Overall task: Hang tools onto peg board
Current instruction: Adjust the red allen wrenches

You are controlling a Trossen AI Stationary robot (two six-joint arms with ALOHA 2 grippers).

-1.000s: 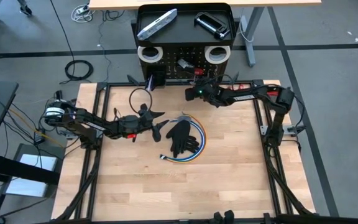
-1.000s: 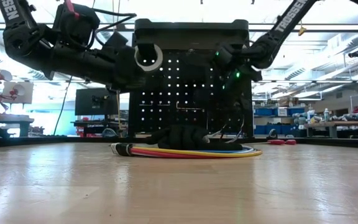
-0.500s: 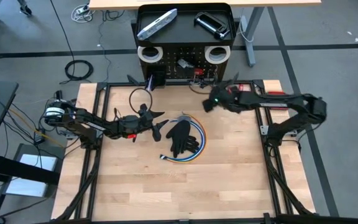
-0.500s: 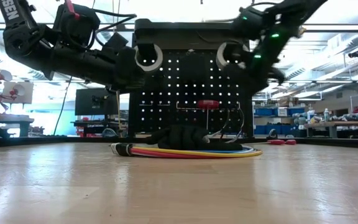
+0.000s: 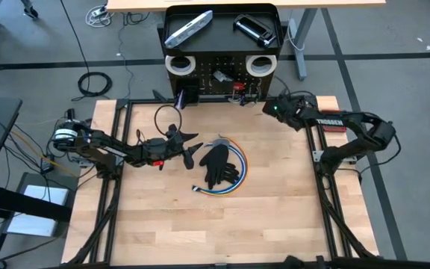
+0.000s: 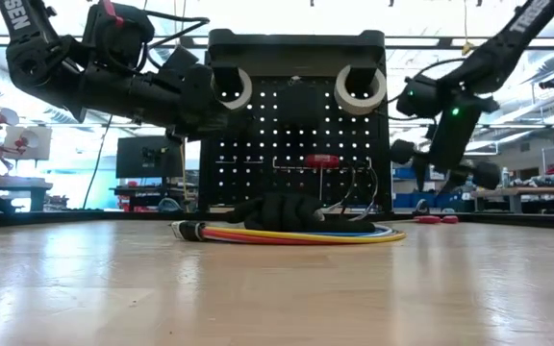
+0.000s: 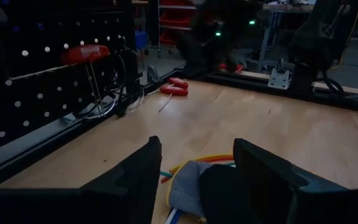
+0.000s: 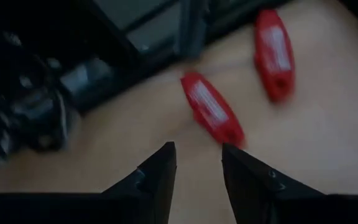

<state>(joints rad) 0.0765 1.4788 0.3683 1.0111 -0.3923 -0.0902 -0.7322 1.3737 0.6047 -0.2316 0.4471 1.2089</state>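
The black peg board (image 6: 296, 125) stands upright at the table's far edge. Two white tape rolls (image 6: 229, 88) (image 6: 360, 88) and a red-handled tool (image 6: 321, 160) hang on it. A silver flat bar (image 5: 189, 28) and a black clamp (image 5: 254, 28) lie in its top tray. Two red-handled tools (image 8: 213, 109) (image 8: 273, 53) lie on the table to the right of the board. My right gripper (image 8: 197, 158) hovers open above them, slanting down. My left gripper (image 7: 194, 168) is open and level, above and left of a black glove (image 5: 216, 166).
The glove lies on a coil of coloured cables (image 5: 236, 179) at mid table. A thin dark loop (image 5: 169, 118) of cable is on my left arm's wrist. Black frame rails (image 5: 118, 187) run along the table's sides. The near half of the wooden table (image 5: 215, 224) is bare.
My right gripper has drawn back from the peg board and swung toward the table's right edge, rolling and tipping downward. The red-handled tool and the right tape roll, which the arm covered before, now show hanging on the board.
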